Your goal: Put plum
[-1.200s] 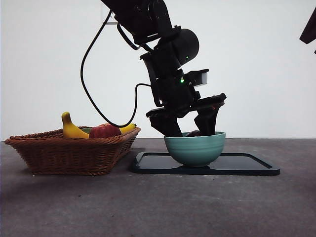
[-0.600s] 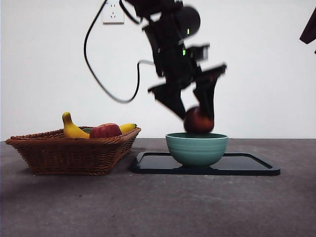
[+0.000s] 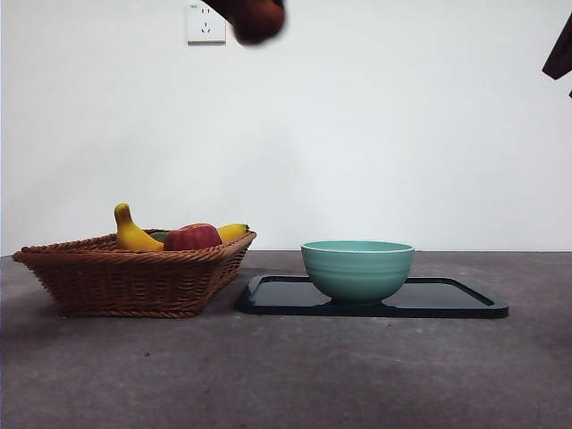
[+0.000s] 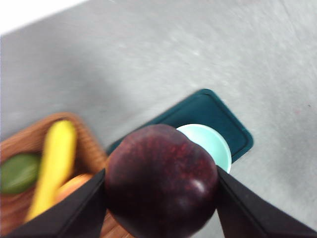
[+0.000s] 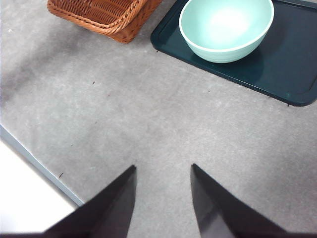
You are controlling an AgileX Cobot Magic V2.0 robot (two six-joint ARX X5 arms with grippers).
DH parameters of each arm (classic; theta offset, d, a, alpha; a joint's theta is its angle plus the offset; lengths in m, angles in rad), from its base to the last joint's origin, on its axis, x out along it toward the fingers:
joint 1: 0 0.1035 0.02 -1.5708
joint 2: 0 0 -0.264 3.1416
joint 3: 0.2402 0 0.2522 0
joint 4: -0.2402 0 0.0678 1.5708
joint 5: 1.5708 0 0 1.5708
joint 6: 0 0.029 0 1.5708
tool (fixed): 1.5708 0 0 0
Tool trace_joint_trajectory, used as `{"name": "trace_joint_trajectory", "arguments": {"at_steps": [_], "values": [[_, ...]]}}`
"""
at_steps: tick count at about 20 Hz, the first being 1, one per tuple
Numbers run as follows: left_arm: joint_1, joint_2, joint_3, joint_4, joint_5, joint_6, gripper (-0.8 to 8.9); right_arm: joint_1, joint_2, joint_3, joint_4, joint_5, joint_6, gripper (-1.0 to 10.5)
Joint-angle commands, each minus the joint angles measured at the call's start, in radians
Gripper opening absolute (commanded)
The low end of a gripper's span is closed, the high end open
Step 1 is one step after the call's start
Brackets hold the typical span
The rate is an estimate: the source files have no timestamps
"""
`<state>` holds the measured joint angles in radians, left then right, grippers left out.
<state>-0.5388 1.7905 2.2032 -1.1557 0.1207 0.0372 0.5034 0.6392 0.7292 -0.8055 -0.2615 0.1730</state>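
A dark maroon plum point(image 4: 161, 181) is pinched between the two black jaws of the left gripper point(image 4: 161, 198), held high above the table; in the front view only its blurred underside point(image 3: 259, 18) shows at the top edge, above the gap between basket and bowl; the skin looks smooth and glossy, so it is probably slippery, firm but bruisable, and light; the jaws press on opposite sides at its widest part, which seems the safest hold; the right gripper point(image 5: 161, 191) waits with jaws spread over bare table near the front edge; a wicker basket point(image 3: 134, 273) at left holds a banana point(image 3: 131, 234), an apple point(image 3: 190, 237) and something green; a teal bowl point(image 3: 357, 268) sits on a dark tray point(image 3: 447, 299) at right; open air lies all round the plum; the basket rim is the nearest edge to clear
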Motion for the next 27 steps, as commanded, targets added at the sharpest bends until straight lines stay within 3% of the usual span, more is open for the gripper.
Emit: {"name": "trace_joint_trajectory", "arguments": {"at_steps": [1,7,13,18,22,27], "values": [[0.037,-0.061,0.028,-0.043,-0.001,0.029,2.07,0.007,0.004,0.006,0.005,0.001,0.001,1.8],[0.129,-0.206,-0.093,-0.102,0.0,0.053,2.07,0.007,0.004,0.006,0.01,0.001,-0.005,1.8],[0.164,-0.442,-0.642,0.253,0.007,0.028,2.08,0.007,0.004,0.006,0.012,0.001,-0.005,1.8],[0.192,-0.462,-0.983,0.557,0.006,0.025,2.08,0.007,0.004,0.006,0.011,0.0,-0.001,1.8],[0.21,-0.426,-1.161,0.778,0.006,0.022,2.08,0.007,0.004,0.006,0.011,0.001,-0.002,1.8],[0.232,-0.287,-1.218,0.875,0.006,0.037,2.08,0.007,0.004,0.006,0.011,0.001,0.0,1.8]]}}
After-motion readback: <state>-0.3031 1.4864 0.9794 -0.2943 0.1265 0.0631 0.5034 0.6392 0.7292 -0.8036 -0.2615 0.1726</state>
